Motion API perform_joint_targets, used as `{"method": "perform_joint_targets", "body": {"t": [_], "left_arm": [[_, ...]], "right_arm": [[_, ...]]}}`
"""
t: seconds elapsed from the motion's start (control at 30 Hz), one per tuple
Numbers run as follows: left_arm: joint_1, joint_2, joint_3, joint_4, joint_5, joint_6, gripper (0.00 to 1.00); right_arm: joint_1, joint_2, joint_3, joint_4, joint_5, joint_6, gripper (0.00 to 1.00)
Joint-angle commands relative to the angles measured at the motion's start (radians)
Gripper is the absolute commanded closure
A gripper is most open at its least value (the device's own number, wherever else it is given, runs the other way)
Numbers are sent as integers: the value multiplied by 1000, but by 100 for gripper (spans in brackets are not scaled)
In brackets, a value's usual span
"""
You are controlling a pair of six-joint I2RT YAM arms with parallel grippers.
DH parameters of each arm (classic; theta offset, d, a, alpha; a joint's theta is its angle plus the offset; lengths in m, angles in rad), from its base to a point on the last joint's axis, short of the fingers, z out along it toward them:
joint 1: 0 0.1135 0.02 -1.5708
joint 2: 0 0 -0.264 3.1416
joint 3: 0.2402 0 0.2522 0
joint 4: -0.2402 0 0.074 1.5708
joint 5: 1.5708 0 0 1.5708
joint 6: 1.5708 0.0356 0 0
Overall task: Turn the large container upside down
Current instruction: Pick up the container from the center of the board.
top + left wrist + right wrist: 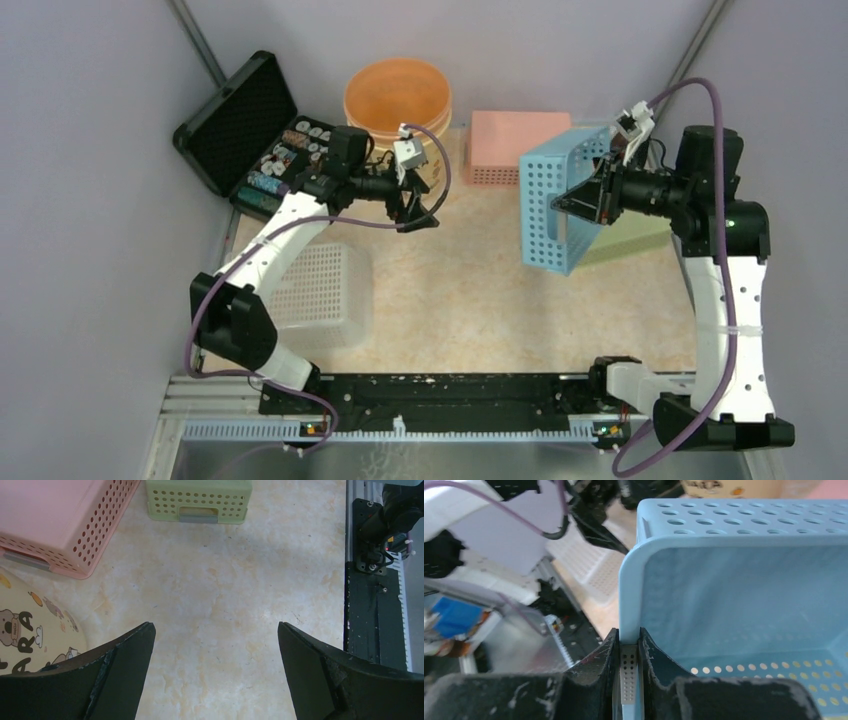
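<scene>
- The right gripper (pixel 570 203) is in the right half of the top view, above the table (pixel 450 290).
- Its fingers (pixel 599 662) are nearly closed and clamp one thin perforated wall of the blue basket (pixel 545 200) just below the rim.
- In the right wrist view, the clamped wall strip shows between the two pads at the bottom centre of the frame. The basket interior fills the right side of that frame.
- The blue basket is lifted off the table and turned on its side. In the top view its perforated side wall faces the left of the frame and its open side faces the right arm.
- The blue basket sits right of centre in the top view, in front of the pink basket (pixel 515 145). It partly covers the green basket (pixel 630 238).
- The left gripper (pixel 418 215) is above the bare table, left of centre in the top view, well apart from the blue basket.
- Its fingers (pixel 120 672) are spread wide and hold nothing. In the left wrist view only the table surface shows between them.
- The white basket (pixel 320 295) sits at the lower left of the top view, under the left arm.
- The orange bowl (pixel 398 95) sits at the upper centre of that view, and the black case (pixel 245 130) lies open at the upper left.
</scene>
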Motion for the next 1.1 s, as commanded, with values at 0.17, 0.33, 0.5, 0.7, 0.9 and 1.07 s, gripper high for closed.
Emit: {"method": "perform_joint_targets", "body": {"t": [0.17,0.33,0.5,0.7,0.9,1.07], "left_arm": [[13,-138,23,-55,-15,63,1],[13,-192,-2,-51,-46,68,1],[13,-198,-3,-54,-55,57,1],[13,-191,-14,-19,-65,13,1],[13,-170,-72,66,-48,-55,1],[13,-131,-98,109,-15,-115,1]], "right_arm": [[14,20,-269,752,-433,651,100],[75,72,-338,940,-450,805,100],[130,104,-423,1127,-445,966,100],[181,138,-525,1240,-416,1056,100],[191,178,-536,1198,-390,1021,100],[191,224,-475,1061,-366,918,100]]}}
